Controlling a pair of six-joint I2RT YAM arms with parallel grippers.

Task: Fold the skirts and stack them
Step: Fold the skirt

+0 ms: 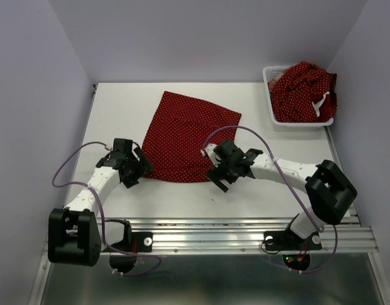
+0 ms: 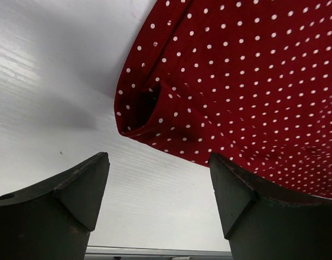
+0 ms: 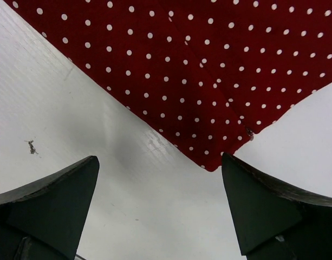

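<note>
A dark red polka-dot skirt lies spread flat on the white table. My left gripper is open and empty just off its near left corner, which shows in the left wrist view beyond the fingers. My right gripper is open and empty just off its near right corner, seen in the right wrist view. A second polka-dot skirt lies bunched in the white mesh basket at the back right. The plaid skirt is out of view.
Grey walls close in the table on the left, back and right. A metal rail runs along the near edge with both arm bases on it. Purple cables loop over each arm.
</note>
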